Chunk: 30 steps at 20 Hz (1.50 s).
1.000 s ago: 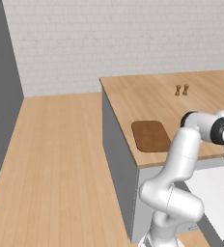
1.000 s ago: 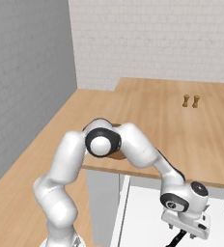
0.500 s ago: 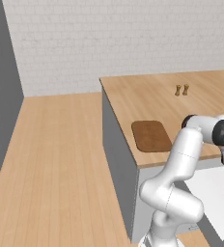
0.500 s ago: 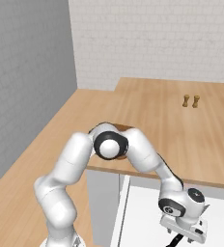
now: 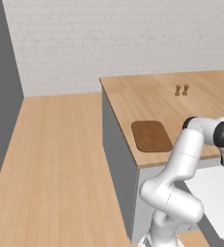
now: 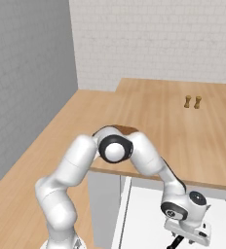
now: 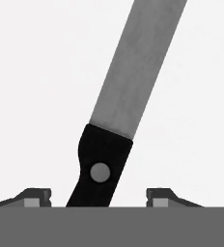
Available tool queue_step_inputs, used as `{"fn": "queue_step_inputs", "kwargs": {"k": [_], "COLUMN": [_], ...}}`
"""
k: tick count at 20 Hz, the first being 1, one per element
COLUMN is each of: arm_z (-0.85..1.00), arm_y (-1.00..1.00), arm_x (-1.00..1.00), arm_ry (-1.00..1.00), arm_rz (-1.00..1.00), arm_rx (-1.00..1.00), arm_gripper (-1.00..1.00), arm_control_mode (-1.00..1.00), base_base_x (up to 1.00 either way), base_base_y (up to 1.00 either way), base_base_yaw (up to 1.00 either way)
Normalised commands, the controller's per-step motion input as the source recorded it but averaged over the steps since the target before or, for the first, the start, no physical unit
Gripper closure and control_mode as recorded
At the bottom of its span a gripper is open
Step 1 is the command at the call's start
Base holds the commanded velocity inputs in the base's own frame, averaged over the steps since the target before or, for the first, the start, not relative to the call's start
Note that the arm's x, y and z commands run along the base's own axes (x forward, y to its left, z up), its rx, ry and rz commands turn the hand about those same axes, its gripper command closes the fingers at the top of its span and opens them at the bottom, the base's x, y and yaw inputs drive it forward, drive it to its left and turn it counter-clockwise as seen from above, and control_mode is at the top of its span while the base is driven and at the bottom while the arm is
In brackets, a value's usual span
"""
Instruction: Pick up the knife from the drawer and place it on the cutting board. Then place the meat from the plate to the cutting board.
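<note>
Two finger tips of the tool stand apart, flanking the black handle of the knife on the drawer floor. First step: grasping. Next, clamp, lift, carry to the cutting board on the bench.

knife, black handle with 1 grey rivet, grey blade, is laid flat on white drawer floor. dark-brown cutting board is seen flat near counter edge.
</note>
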Motion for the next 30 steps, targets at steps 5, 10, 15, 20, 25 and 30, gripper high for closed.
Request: {"fn": "queue_step_inputs", "kwargs": {"k": [5, 10, 15, 20, 25, 30], "arm_z": [-0.23, -0.08, -0.01, 0.00, -0.06, -0.03], "arm_y": [0.00, 0.00, 0.00, 0.09, 0.00, 0.00], "arm_x": [0.00, 0.00, 0.00, 0.00, 0.00, 0.00], "arm_ry": [-0.02, -0.07, -0.04, 0.00, 0.00, 0.00], "arm_rz": [0.00, -0.03, -0.06, -0.09, -0.08, -0.02], "arm_rx": [-0.03, -0.11, -0.14, -0.15, -0.04, 0.00], "arm_gripper": [-1.00, -1.00, -1.00, -1.00, -1.00, -1.00], "arm_control_mode": [-1.00, -1.00, -1.00, -1.00, -1.00, -1.00], "base_base_x": [0.00, 0.00, 0.00, 0.00, 0.00, 0.00], "base_base_y": [0.00, 0.00, 0.00, 0.00, 0.00, 0.00], "base_base_yaw": [0.00, 0.00, 0.00, 0.00, 0.00, 0.00]}}
